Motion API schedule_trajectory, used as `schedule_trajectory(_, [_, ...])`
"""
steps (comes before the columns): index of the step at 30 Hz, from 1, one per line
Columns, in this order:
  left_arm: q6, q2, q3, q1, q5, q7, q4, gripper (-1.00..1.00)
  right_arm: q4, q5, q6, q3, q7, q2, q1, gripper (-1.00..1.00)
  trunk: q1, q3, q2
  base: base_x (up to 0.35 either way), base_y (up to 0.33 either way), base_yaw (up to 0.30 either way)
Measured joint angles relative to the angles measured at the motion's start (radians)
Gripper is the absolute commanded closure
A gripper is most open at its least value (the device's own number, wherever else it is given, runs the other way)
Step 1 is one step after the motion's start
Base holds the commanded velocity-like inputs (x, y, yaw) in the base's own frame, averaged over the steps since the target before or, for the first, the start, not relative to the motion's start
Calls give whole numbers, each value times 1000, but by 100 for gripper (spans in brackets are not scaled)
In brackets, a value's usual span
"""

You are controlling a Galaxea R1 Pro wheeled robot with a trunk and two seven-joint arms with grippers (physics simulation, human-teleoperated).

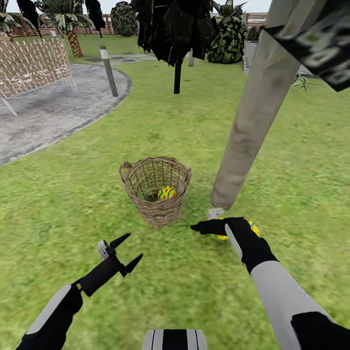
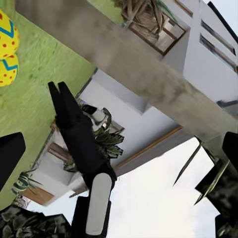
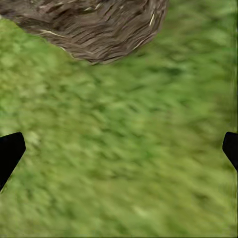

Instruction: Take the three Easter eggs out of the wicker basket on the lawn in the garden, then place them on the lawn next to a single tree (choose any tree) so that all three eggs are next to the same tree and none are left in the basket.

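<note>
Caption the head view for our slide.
One egg left in the wicker basket; right gripper by the tree.

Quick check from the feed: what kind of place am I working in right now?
A simulated garden, apparently a house's backyard: broad green lawn, a grey paved patio, trees such as the pale-trunked tree, and a wooden fence at the back.

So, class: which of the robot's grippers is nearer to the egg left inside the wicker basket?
Right, though it is close. The left gripper hovers over grass in front of the wicker basket holding the egg; the right gripper is off to its side, by the tree trunk.
</note>
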Motion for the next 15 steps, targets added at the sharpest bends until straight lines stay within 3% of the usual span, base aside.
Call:
schedule_trajectory(4, [1,-1,-1,0,0,0,-5,-100,-124,1,102,-82,15,-1,3,-100,0,0,0,325,3,0])
schedule_trajectory(7, [1,-3,-1,0,-1,0,-5,-100,-207,1,169,-118,77,-2,5,-100,0,0,0,216,0,0])
schedule_trajectory(8, [2,-3,-1,0,-1,0,-5,-100,-226,2,191,-125,120,-6,6,-100,1,0,0,26,0,0])
schedule_trajectory(10, [2,-3,-1,0,0,0,-5,-100,-229,3,204,-126,128,-21,6,-100,1,0,0,7,0,0])
schedule_trajectory(15, [4,-3,-2,0,3,-1,-4,-100,-230,3,208,-127,130,-27,6,-100,1,0,0,1,0,0])
